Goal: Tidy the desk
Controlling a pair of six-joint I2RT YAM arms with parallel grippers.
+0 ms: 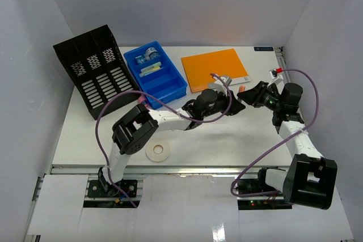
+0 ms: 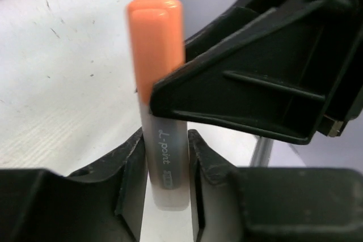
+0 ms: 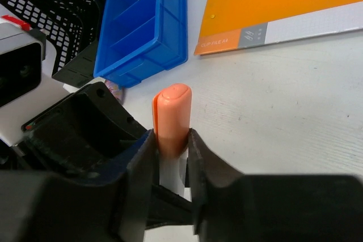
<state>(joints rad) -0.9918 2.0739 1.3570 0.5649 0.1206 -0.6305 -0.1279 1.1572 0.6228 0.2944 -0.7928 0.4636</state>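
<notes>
- Left gripper (image 2: 168, 162): black fingers set narrow, closed on the lower pale-grey barrel of a plastic marker with an orange cap (image 2: 156, 49). The barrel stands upright between the pads and touches both.
- Right gripper (image 3: 170, 157): black fingers likewise narrow, pressed to both sides of the same marker just below the rounded end of the cap. In the left wrist view one of its fingers crosses the marker where cap meets barrel, above the left fingers.
- Marker: gripped by both grippers at once, held off the surface, with small printed lettering on the barrel.
- Desk, a large flat white rectangular tabletop (image 1: 227, 134): lies under both arms with a metal rail along its near edge. The grippers meet over its right-of-centre part.
- Orange rectangular file folder (image 1: 212, 69): flat on the desk, just beyond the grippers.
- Blue plastic compartment tray (image 1: 173, 93): left of the folder; small items in the far compartments, too small to tell.
- Black slotted file rack (image 1: 96, 77): far left, just beside the tray.
- White tape ring (image 1: 158, 151): flat near the front edge.
</notes>
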